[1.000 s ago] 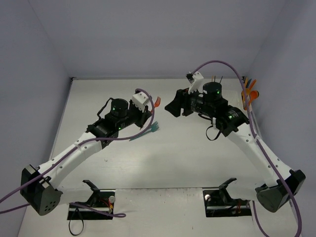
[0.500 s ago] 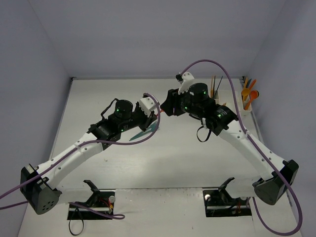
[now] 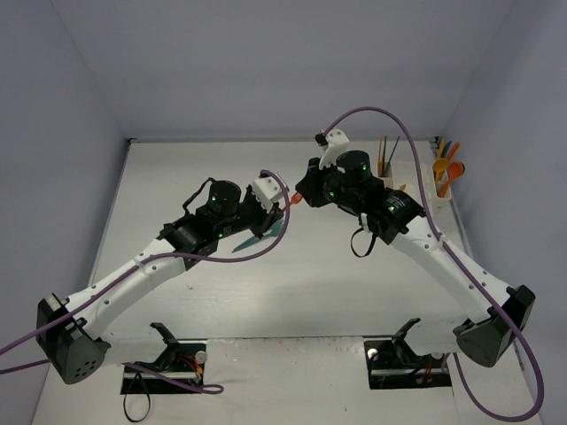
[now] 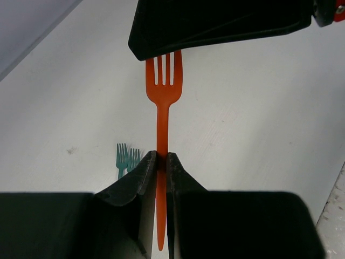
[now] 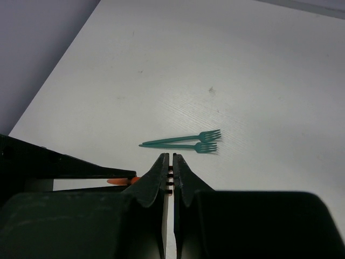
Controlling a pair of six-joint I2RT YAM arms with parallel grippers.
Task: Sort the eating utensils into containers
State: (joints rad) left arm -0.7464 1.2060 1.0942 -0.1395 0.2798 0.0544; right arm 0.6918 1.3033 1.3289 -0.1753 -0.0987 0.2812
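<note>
Orange fork (image 4: 162, 116) is the piece in play. The left gripper (image 4: 161, 156) pinches its handle, tines pointing away, lifted clear of the worktop (image 3: 177, 168) around the middle. The right gripper (image 5: 168, 157) has come in over the tines; its fingers are drawn narrow, almost touching, and from where I stand I cannot tell whether they have the fork or only sit against it. It looks like a hand-over between the two arms.

Just below and beside them, two teal forks (image 5: 186, 143) lie side by side on the bare top, untouched.

Further out, by the far right corner, the white holder (image 3: 440, 186) already has several orange utensils (image 3: 449, 159) standing in it, and a few more handles (image 3: 385, 152) stick up near the far edge, their base hidden behind the right arm.

So I would judge most of the sorting done: this fork and the teal pair are what is left.
</note>
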